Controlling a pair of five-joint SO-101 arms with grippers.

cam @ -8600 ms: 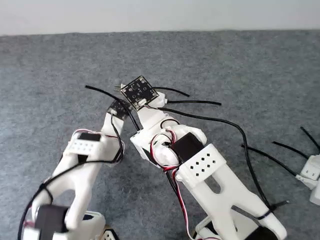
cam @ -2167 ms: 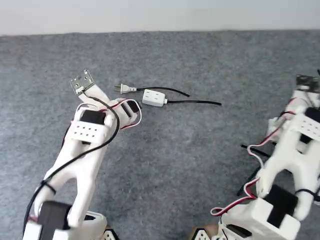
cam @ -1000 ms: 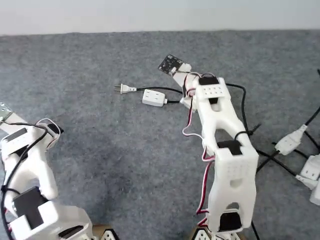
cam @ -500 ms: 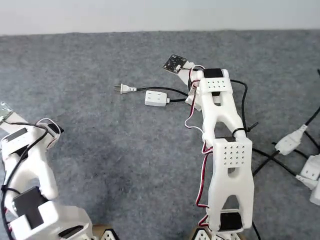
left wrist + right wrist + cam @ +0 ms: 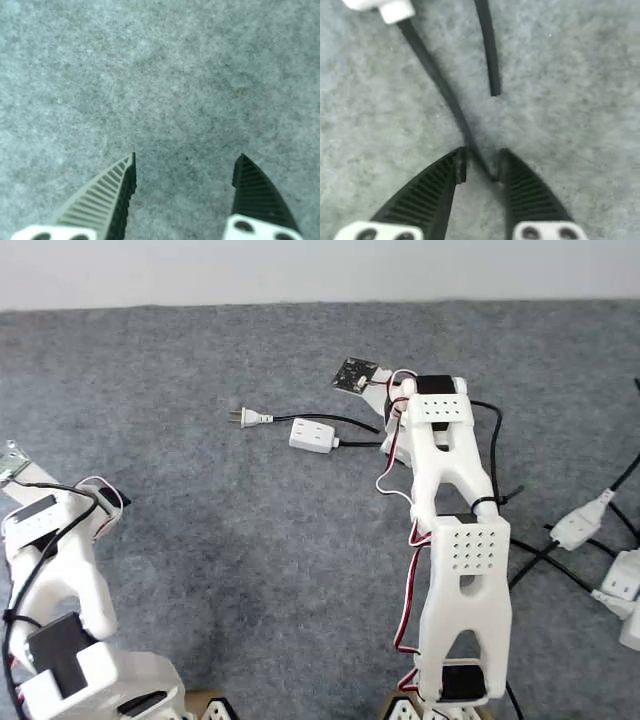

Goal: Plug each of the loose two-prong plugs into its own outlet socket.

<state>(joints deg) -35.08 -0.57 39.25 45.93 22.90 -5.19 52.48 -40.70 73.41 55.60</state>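
A white outlet socket (image 5: 312, 437) lies on the grey carpet, its black cord (image 5: 360, 443) trailing right. Just behind it lies a loose two-prong plug (image 5: 245, 418) with its own black cord. My right gripper (image 5: 481, 162) is down on the socket's cord (image 5: 440, 85) a short way from the socket, fingers closed in on it. The socket's white end (image 5: 380, 7) and the loose end of the plug's cord (image 5: 490, 60) lie just ahead of the gripper. My left gripper (image 5: 187, 160) hangs open over bare carpet at the table's left edge, far from both.
At the right edge lie another white plug (image 5: 578, 528), white sockets (image 5: 622, 585) and crossing black cords (image 5: 540, 555). The left arm (image 5: 50, 540) is folded back at the near left. Bare carpet spans the middle and the front.
The right arm has shifted slightly to the right along the cord, and the white socket has slid a little to the right with it. The left arm has moved out to the far left.
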